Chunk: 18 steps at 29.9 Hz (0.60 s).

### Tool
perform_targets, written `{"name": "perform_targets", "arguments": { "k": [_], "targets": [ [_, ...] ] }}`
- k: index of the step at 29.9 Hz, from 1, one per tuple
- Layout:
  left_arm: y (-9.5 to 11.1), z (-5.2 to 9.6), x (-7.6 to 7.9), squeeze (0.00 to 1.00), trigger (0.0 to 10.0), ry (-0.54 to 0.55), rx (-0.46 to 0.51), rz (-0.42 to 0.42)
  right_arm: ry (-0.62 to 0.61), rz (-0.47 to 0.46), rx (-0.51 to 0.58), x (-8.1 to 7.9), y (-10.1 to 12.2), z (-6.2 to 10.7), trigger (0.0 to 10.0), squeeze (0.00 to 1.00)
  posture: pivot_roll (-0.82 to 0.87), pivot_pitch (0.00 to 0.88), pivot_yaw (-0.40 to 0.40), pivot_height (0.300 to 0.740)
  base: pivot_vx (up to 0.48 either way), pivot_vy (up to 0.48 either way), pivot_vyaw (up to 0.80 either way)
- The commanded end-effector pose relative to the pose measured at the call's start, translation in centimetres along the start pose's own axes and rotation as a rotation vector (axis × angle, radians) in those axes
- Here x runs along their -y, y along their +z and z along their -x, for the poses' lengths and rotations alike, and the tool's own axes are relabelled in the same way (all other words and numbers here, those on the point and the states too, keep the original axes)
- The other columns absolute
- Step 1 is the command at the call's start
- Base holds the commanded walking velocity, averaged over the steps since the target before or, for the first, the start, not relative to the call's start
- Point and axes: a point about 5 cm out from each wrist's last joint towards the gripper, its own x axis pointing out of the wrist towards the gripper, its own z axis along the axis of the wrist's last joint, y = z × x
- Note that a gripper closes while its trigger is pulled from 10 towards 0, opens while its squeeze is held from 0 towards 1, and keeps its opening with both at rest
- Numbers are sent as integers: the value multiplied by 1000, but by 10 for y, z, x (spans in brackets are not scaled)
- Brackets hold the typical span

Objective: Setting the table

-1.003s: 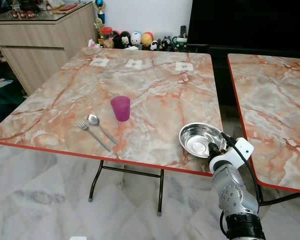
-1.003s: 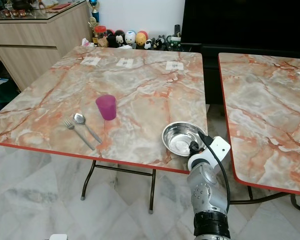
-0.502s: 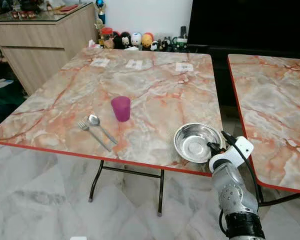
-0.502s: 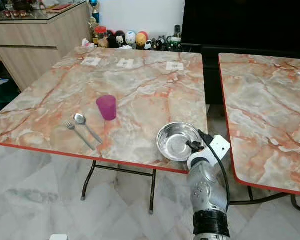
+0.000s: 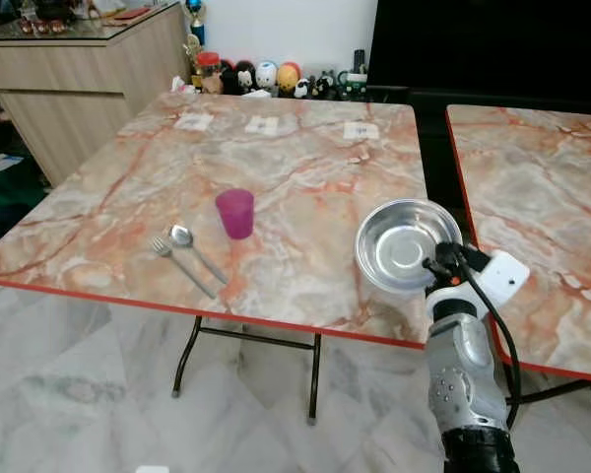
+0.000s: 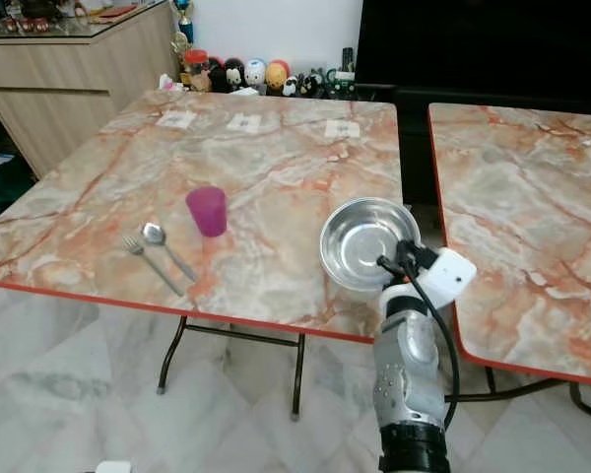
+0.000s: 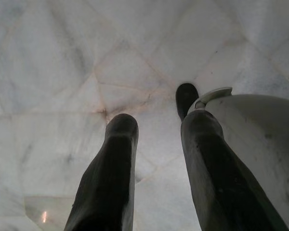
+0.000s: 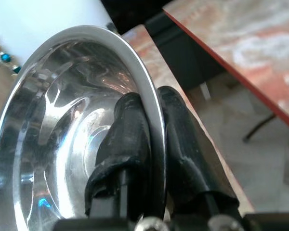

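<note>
Right gripper [image 6: 386, 264] jaws pinch the steel bowl [image 6: 366, 242] by its rim, bowl tipped toward the robot.

A polished metal bowl [image 5: 402, 244] is being shown glossy; the tabletop [image 5: 295, 177] is looking smooth, marbled; the cup [image 5: 235, 213] is appearing matt plastic.

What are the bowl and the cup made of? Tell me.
Bowl, pinched at its rim by the right claw: looks like polished steel, with mirror-bright reflections. Cup: probably plastic, a matte magenta that looks slightly translucent.
</note>
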Motion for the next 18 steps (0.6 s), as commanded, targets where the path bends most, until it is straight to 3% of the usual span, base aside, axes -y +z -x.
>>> {"name": "perform_targets", "arguments": {
  "k": [1, 5, 9, 18],
  "targets": [
    [-3, 0, 4, 0, 10000, -9, -18, -15, 9, 7, 60, 1, 12, -3, 10000, 0, -68, 0, 10, 740, 0, -469, 0],
    [-3, 0, 4, 0, 10000, -7, -19, -14, -18, -62, 70, 5, 12, -5, 10000, 0, -67, 0, 10, 740, 0, -469, -391],
    [-4, 0, 4, 0, 10000, -5, -20, -15, -22, -34, 77, 7, 13, -5, 10000, 0, -68, 0, 10, 740, 0, -469, -775],
    [-3, 0, 3, 0, 10000, -1, -21, -18, -38, -17, 98, 10, 15, -5, 10000, 0, -71, 0, 19, 740, 0, -468, 0]
  ]
}}
